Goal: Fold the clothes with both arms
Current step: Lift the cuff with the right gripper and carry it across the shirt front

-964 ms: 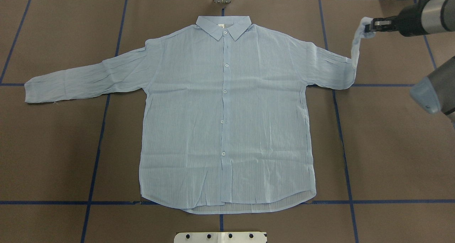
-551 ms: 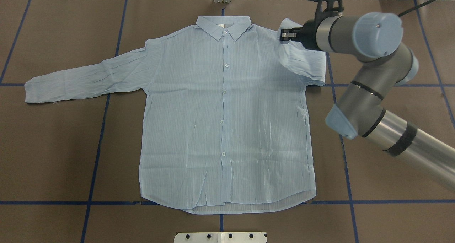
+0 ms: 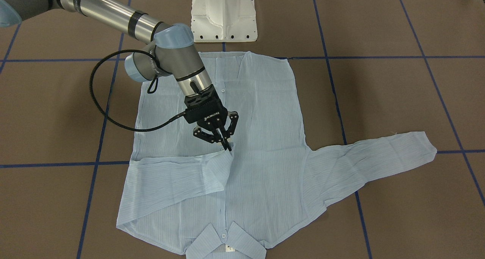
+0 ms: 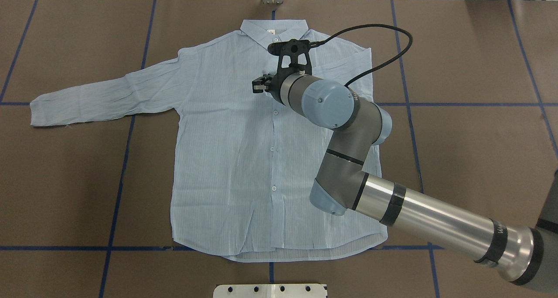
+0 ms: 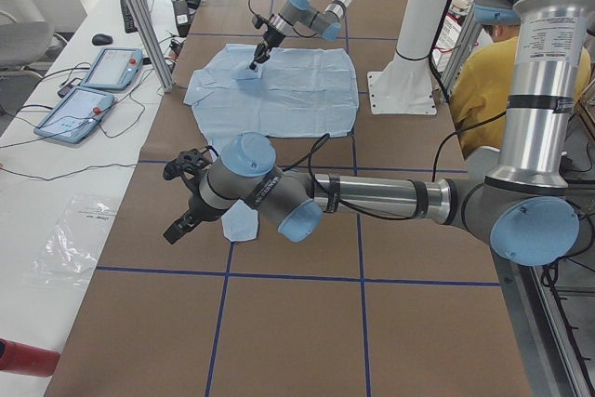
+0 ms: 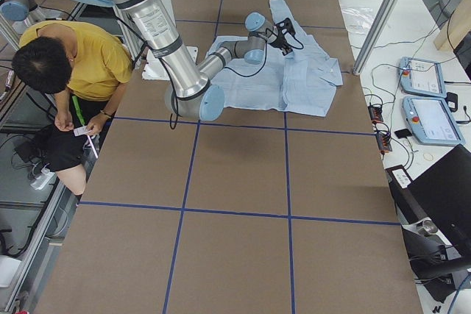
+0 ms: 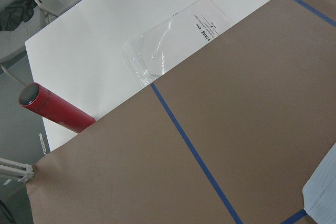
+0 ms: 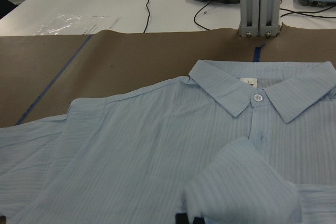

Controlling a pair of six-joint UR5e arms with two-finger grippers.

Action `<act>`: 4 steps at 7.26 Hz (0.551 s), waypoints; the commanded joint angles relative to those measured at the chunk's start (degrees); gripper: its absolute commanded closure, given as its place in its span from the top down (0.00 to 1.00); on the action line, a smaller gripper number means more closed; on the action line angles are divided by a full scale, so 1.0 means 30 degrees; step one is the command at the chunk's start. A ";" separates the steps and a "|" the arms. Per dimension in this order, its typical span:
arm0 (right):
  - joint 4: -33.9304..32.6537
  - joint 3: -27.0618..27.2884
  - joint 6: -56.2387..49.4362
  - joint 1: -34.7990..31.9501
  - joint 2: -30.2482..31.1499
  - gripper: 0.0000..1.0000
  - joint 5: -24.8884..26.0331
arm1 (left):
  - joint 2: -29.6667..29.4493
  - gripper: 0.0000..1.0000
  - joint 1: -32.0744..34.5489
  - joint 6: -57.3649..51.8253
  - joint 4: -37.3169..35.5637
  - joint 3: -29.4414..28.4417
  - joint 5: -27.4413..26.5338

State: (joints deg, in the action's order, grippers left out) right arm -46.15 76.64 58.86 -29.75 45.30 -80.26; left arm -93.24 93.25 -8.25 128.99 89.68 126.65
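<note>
Brown-papered desk, marked off in squares with blue tape.

Right claw: tilted down over the chest of the shirt, fingers drawn together and pinching the cuff of the right sleeve. The cuff sits at the fingertips, on the button line, and rises in a small hump off the shirt front. From the claw the sleeve runs back across the chest to its own shoulder, doubled over the body.

Shirt, under and around the claw: flat on the desk, front up, buttoned. The collar lies beyond the claw, away from the robot. The hem lies behind the claw, close to the white pedestal base.

Right arm: reaches in over the lower right of the shirt, with a black cable looping out from the wrist.

Left sleeve: well away from the right claw, stretched out straight on the desk.

Left claw: seen only in the left side view, high over the desk beside that sleeve's end. Cannot tell whether its fingers are apart or together. Left arm lies level above the paper.

Beyond the desk edge past the left claw: a clear plastic bag and a red cylinder on a white surface. A person in a yellow top crouches by the robot.
</note>
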 commanded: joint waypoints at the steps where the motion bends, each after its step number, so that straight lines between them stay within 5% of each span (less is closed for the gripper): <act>1: -0.0115 -0.1864 0.0007 0.1008 -0.1762 0.00 0.1114 | 0.0259 1.00 0.0000 -0.0004 0.0332 -0.0011 0.0000; 2: -0.0318 -0.2280 0.0036 0.1331 -0.2090 0.00 0.1640 | 0.0289 1.00 0.0000 -0.0004 0.0333 -0.0011 0.0000; 3: -0.1190 -0.2487 0.0559 0.1537 -0.2470 0.99 0.1965 | 0.0376 1.00 0.0000 -0.0004 0.0362 0.0018 0.0000; 4: -0.3809 -0.2519 0.1463 0.1713 -0.3692 1.00 0.2722 | 0.0377 1.00 0.0000 -0.0004 0.0362 0.0019 0.0000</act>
State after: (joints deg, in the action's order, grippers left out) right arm -50.59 69.67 60.64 -25.42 37.69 -74.44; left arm -92.23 93.25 -8.26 130.02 89.70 126.65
